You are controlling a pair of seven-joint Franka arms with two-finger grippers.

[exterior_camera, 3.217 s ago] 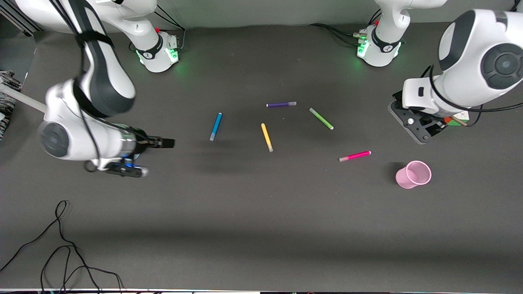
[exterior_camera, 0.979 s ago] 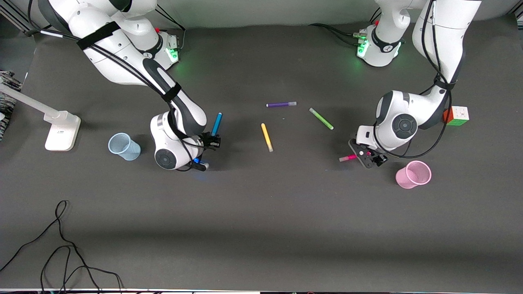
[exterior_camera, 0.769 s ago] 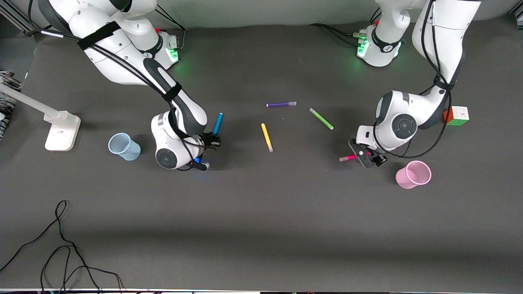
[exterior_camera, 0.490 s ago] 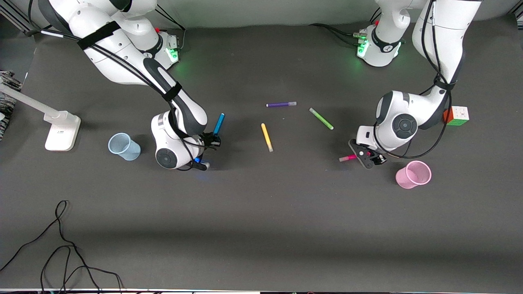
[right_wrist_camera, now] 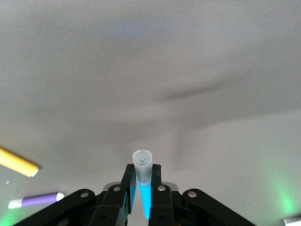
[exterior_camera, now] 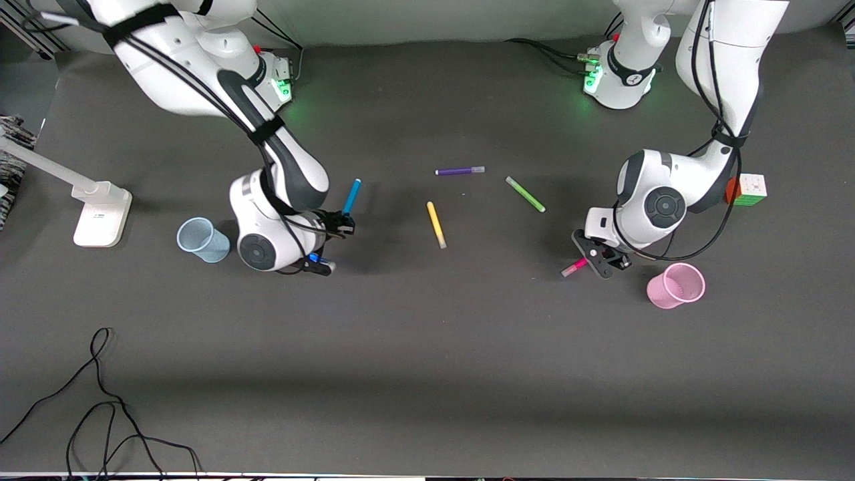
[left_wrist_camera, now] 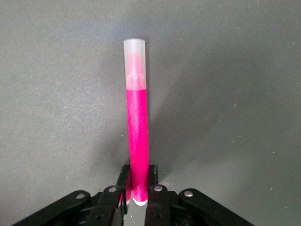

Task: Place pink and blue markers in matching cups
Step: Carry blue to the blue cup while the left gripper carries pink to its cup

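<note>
Both arms are lifting now. The right gripper (exterior_camera: 342,224) is pinching the slim bright blue marker (exterior_camera: 351,196) w/ tip rising, near the pale blue plastic cup (exterior_camera: 202,240). The left gripper (exterior_camera: 599,257) is squeezing the slim pink marker (exterior_camera: 575,268), now tilting, beside the pale pink plastic cup (exterior_camera: 675,286). Cups are next.

Dark grey matte table (exterior_camera: 427,374), spanning the whole front view. Lying flat near the middle: purple marker (exterior_camera: 459,171), yellow marker (exterior_camera: 436,224) nearer the front camera, green marker (exterior_camera: 525,194) toward the left arm's end. Standing upright: pale blue cup (exterior_camera: 202,240) at the right arm's end, pink cup (exterior_camera: 676,285) at the left arm's end. Also a white lamp base (exterior_camera: 101,214), a colour cube (exterior_camera: 747,189), and a black cable (exterior_camera: 100,414) looped near the front edge.
</note>
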